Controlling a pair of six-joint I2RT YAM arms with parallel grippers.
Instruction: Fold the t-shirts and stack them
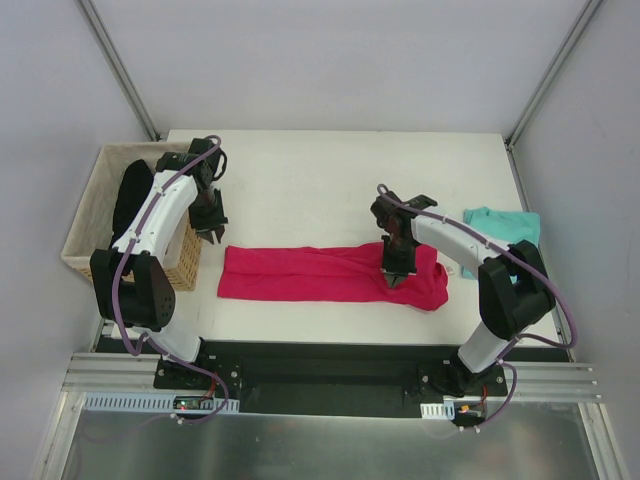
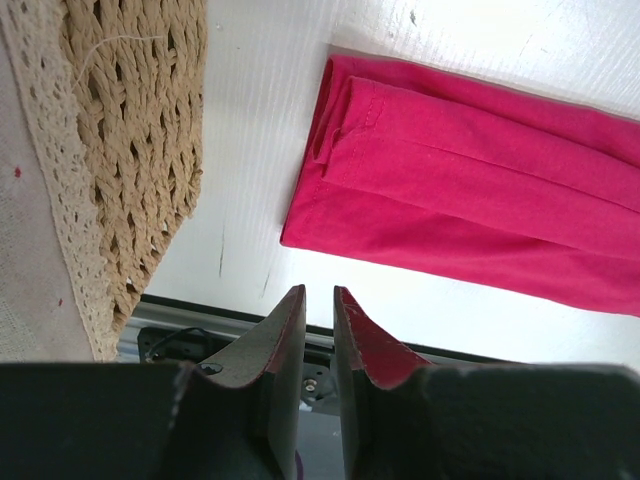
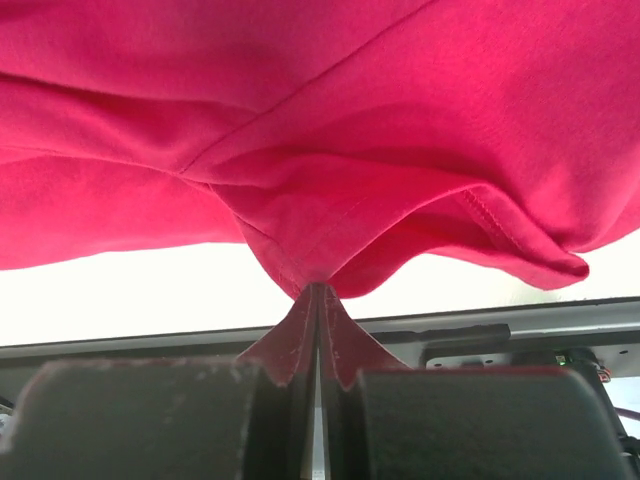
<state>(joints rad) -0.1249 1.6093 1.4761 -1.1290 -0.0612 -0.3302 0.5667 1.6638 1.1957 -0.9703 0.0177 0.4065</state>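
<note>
Fabric of the magenta-pink t-shirt point(image 1: 330, 274) lies as a long, narrow band across the near half of the white table point(image 1: 330, 180), its sides folded in lengthwise. This reads as a half-made fold awaiting the crosswise turn that would make a compact packet. Its right end bunches upward where the right gripper point(image 1: 393, 278) holds it. In the right wrist view the jaws are pressed tight together on a pinch of the cloth point(image 3: 300, 120), which fans out from the fingertips in tented pleats. My guess is that this end is gripped so it can be carried over toward the left end.

The left end lies flat, hem and folded layers visible in the left wrist view point(image 2: 470, 200). The left gripper point(image 1: 212, 232) hangs just beside that end and apart from it, over bare table. Its jaws stand barely ajar, with a narrow slit between them and nothing in it. It looks placed to pin or square the left end, though that is only a reading.

The teal t-shirt point(image 1: 500, 225) sits folded at the table's right edge, well apart, probably the base for the stack. At the left edge stands a wicker basket point(image 1: 100, 215) holding a black garment point(image 1: 130, 195).
</note>
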